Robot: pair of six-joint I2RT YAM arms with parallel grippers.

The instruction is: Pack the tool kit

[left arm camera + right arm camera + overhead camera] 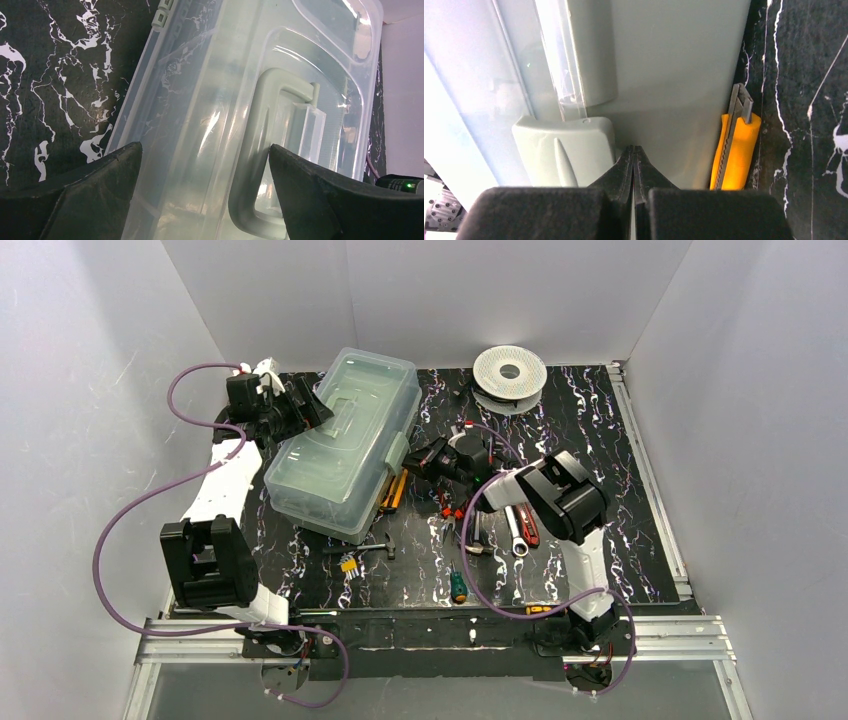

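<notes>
At the right-hand side wall of the toolbox (664,75), mid-table:

1. Right pincer (634,150). Closed tight, fingers pressed together, nothing between them. Tips sit at the pale green wall, just beside the latch (564,150). Contact with the wall cannot be told.
2. Latch. Pale green, set on the box's side where lid meets base.
3. Utility knife (736,150). Yellow body, metal blade carrier. Lies on the table along the foot of the box, on the other side of the pincer from the latch.
4. Left pincer (205,146). Wide open and empty. Hangs over the lid (200,75) midway along the box's left long side, one finger toward the lid's edge, the other over the handle (247,165).
5. Handle. Grey-green, folded flat into its recess in the clear lid.
6. Toolbox. Lid down on the base. Stands left of centre on the black marbled table (620,490), set at a slant.
7. Loose tools, on the table right of the box:
   - wrench (518,545), with a red-handled tool (530,523) just beside it
   - green-handled screwdriver (458,585), nearer the arm bases and well apart from the box
8. Wire spool (510,370). White, round, at the far edge of the table, right of the box.
</notes>
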